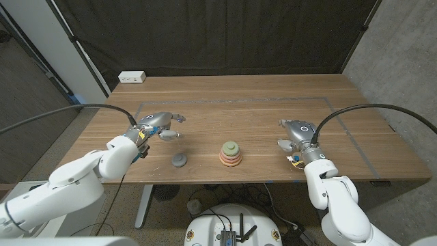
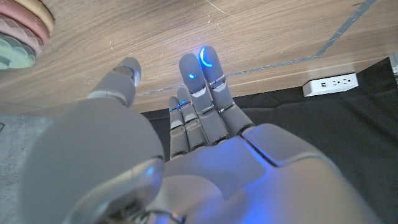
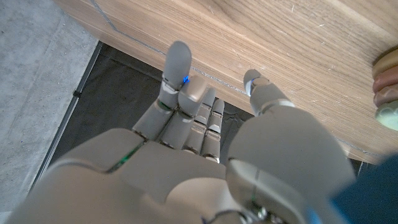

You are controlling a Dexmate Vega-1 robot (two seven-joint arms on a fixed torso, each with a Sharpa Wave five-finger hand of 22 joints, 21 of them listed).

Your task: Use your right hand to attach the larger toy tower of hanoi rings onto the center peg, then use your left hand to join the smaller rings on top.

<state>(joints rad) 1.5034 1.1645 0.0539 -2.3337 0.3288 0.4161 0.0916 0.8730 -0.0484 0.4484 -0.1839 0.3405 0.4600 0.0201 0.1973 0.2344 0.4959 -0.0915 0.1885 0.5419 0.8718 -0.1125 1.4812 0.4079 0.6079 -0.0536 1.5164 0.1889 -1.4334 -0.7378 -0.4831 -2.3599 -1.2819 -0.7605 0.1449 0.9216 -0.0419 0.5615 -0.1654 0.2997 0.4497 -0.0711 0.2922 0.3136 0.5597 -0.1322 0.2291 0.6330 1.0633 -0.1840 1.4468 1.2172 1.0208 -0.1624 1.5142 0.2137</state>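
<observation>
**benchbot_op:** Here's what my feed shows on the Hanoi rig. The ring stack (image 1: 230,155) sits about mid-way across the wooden surface (image 1: 259,102), toward the near edge, with rings on the peg stepping from a wide orange-pink base up to a pale green one on top. So it's a little cone, long axis straight up. A separate small grey ring (image 1: 179,160) lies flat just to the stack's left, apart from it.

**ringo77:** Where are the hands relative to all that?

**benchbot_op:** My left hand (image 1: 161,126) is behind and a bit left of the grey ring, not touching it, fingers spread loosely with nothing in them. My right hand (image 1: 295,134) is well off to the right of the stack, also holding nothing, fingers a bit apart. On the left wrist cam the fingers (image 2: 202,87) reach out straight, fingertips glowing blue, and the stack's edge peeks in at a corner.

**ringo77:** Materials?

**benchbot_op:** Rings look matte and rounded, some with scalloped sides, pastel colours. The surface is brown wood grain with a grey tape rectangle (image 1: 232,100) marked on it. A white power strip (image 1: 132,77) sits at the far left edge.
</observation>
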